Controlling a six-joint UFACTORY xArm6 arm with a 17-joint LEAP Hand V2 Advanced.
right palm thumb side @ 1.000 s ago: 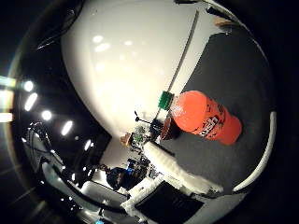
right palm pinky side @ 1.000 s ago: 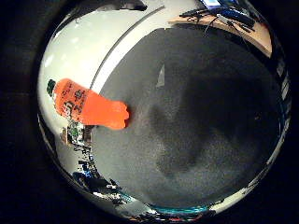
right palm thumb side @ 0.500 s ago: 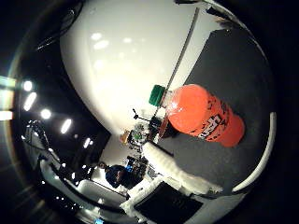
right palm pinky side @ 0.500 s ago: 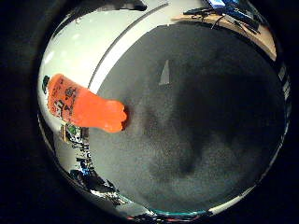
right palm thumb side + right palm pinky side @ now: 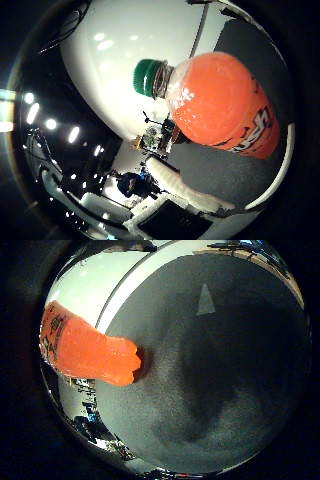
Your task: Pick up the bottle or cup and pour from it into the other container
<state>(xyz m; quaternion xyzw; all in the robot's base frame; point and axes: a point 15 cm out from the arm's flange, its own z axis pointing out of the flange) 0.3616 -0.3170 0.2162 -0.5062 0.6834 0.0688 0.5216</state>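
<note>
Orange plastic bottle (image 5: 220, 107) with a green screw cap (image 5: 145, 77) stands upright on the dark grey mat (image 5: 215, 370), near the mat's edge, close before my palm. My hand's fingers are out of sight; I cannot tell their state.

An orange bottle (image 5: 87, 351) stands on a dark grey mat (image 5: 225, 390), its lobed base resting near the mat's edge. A white border strip (image 5: 131, 284) runs along that edge, and a small pale triangular mark (image 5: 205, 300) lies on the mat well apart from the bottle.
</note>
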